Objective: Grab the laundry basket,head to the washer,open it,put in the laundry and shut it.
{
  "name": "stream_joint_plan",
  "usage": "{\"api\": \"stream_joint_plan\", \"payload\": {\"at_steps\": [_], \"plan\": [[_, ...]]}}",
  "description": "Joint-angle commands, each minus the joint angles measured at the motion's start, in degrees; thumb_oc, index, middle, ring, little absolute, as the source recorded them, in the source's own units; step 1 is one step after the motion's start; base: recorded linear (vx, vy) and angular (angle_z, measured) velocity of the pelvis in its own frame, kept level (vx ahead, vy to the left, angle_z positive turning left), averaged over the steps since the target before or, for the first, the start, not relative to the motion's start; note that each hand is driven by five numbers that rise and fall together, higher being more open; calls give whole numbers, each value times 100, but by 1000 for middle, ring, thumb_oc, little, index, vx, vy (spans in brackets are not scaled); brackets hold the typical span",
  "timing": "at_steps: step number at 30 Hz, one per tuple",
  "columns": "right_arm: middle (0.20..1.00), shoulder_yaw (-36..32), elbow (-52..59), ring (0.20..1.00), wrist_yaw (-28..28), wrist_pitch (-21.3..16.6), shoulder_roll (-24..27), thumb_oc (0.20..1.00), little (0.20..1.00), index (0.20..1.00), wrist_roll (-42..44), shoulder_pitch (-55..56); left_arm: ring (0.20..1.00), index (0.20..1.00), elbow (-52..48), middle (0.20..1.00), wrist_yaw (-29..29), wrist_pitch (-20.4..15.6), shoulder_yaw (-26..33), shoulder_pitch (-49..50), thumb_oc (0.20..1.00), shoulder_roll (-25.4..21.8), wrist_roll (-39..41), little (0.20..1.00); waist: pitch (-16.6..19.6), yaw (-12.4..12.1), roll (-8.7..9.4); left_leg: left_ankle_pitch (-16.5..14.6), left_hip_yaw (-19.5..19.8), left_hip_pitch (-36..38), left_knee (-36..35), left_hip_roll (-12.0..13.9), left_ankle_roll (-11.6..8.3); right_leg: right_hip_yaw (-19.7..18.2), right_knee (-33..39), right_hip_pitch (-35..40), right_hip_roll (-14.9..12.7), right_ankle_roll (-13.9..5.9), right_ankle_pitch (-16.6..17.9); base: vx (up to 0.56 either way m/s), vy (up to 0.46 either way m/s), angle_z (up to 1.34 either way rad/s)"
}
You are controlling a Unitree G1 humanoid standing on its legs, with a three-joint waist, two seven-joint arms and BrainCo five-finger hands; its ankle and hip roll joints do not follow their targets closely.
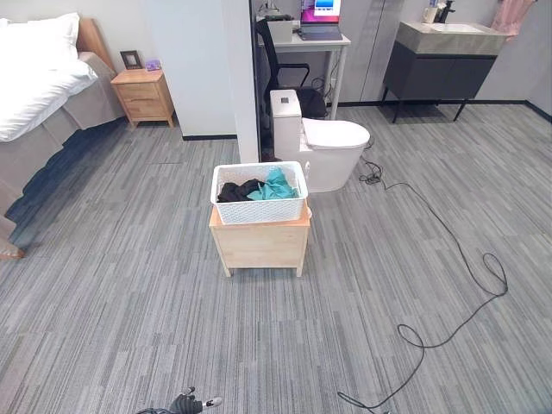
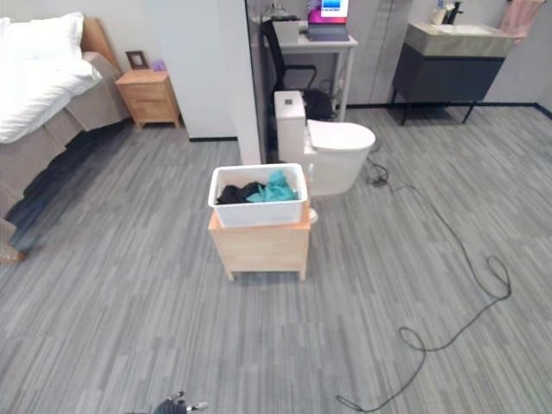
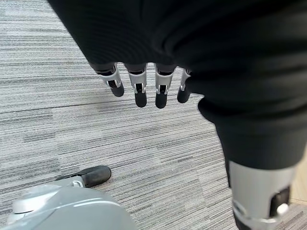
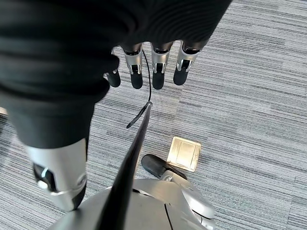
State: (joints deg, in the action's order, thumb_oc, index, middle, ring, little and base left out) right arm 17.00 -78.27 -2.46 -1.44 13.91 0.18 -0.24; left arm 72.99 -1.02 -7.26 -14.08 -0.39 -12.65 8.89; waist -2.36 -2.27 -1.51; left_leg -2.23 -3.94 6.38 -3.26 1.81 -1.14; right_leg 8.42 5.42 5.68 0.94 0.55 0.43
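A white laundry basket holding black and teal clothes stands on a low wooden stand in the middle of the room, a few steps ahead of me. My left hand shows at the bottom edge, far short of the basket. In the left wrist view its fingers hang straight over the grey carpet and hold nothing. My right hand hangs the same way over the carpet, fingers relaxed and empty.
A white toilet stands right behind the basket beside a wall end. A bed and nightstand lie to the left. Desk, chair and dark vanity are at the back. A brass floor plate lies by my right side.
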Motion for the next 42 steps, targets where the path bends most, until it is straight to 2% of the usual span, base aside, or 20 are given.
{"api": "stream_joint_plan", "payload": {"at_steps": [1, 12, 30, 42], "plan": [[1000, 106, -644, 1000, -37, 70, 59, 1000, 1000, 1000, -162, -36, 1000, 1000, 256, 1000, -9, -134, -170, -278, 1000, 151, -61, 1000, 180, 5, 131, 120, 37, -156, -174, 171, -206, -10, -42, 21, -822, -811, -10, 0, 0, 0], [1000, 32, -696, 1000, -81, 80, 101, 1000, 1000, 1000, -174, -15, 1000, 1000, 281, 1000, -64, -141, -137, -270, 1000, 198, -35, 1000, 188, 15, 89, 134, 45, -145, -174, 169, -212, 29, -42, 50, -818, -798, -24, 0, 0, 0], [1000, 207, -522, 1000, -26, -5, -28, 1000, 1000, 1000, -107, -11, 1000, 1000, 430, 1000, -87, -110, -36, -276, 1000, 79, -19, 1000, 199, 14, 192, 159, 40, -188, -174, 188, -229, 16, -42, 21, -786, -783, -5, 0, 0, 0], [1000, 153, -578, 1000, -28, 11, 21, 1000, 1000, 1000, -91, -30, 1000, 1000, 401, 1000, -84, -116, 6, -271, 1000, 58, -16, 1000, 181, 8, 184, 146, 48, -178, -174, 197, -238, 40, -42, 48, -793, -786, -30, 2, -3, 0]]}}
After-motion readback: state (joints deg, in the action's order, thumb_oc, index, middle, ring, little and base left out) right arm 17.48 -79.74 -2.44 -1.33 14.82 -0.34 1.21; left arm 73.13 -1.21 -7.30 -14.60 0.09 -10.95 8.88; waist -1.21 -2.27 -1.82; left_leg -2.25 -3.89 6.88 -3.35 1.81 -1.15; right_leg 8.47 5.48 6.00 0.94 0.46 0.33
